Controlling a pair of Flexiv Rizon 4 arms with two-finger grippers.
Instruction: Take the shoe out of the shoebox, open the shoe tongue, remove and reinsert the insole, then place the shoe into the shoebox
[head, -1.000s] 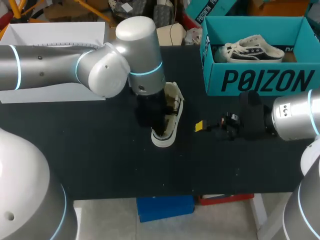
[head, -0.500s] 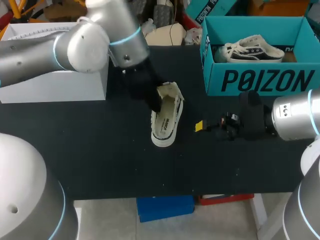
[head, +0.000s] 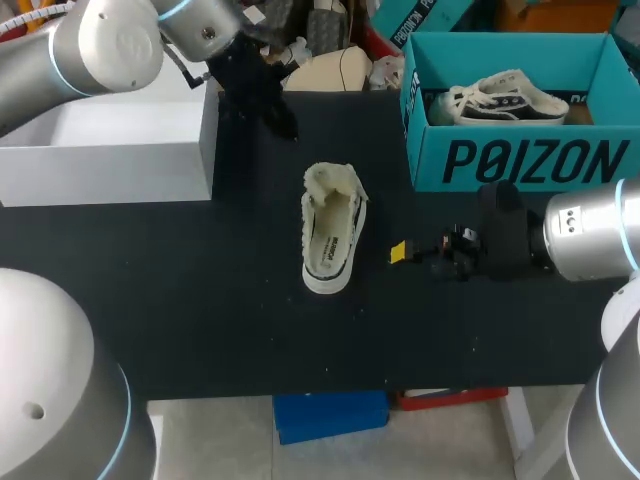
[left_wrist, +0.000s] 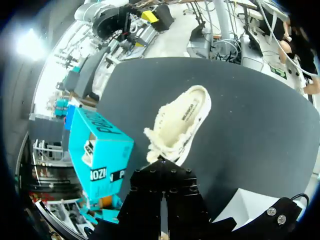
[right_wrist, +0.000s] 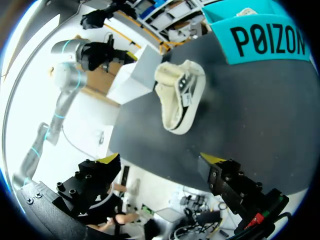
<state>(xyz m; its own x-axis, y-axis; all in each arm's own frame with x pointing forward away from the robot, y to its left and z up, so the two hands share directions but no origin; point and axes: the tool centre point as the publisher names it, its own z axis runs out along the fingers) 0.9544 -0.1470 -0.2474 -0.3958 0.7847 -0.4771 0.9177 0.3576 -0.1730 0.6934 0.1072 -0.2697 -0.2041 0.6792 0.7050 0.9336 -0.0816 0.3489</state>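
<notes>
A cream fleece-lined shoe (head: 332, 240) with a white sole lies opening up in the middle of the black table, its printed insole showing inside. My left gripper (head: 284, 126) hangs above the table behind and to the left of the shoe, shut with nothing in it. In the left wrist view the closed fingers (left_wrist: 161, 167) point down at the shoe (left_wrist: 180, 125) from well above. My right gripper (head: 400, 252) hangs above the table to the right of the shoe, open and holding nothing. Its yellow tips (right_wrist: 212, 159) stand wide apart, with the shoe (right_wrist: 180, 95) ahead of them.
The teal shoebox (head: 520, 150) stands at the back right with a second shoe (head: 505, 103) inside; it also shows as teal shoebox (left_wrist: 97, 150) and teal shoebox (right_wrist: 265, 40). A white box (head: 110, 150) sits at the back left, close under my left arm.
My left gripper has lifted off the shoe and swung up and back to the left, leaving the shoe lying on the table. The right arm has stayed where it was.
</notes>
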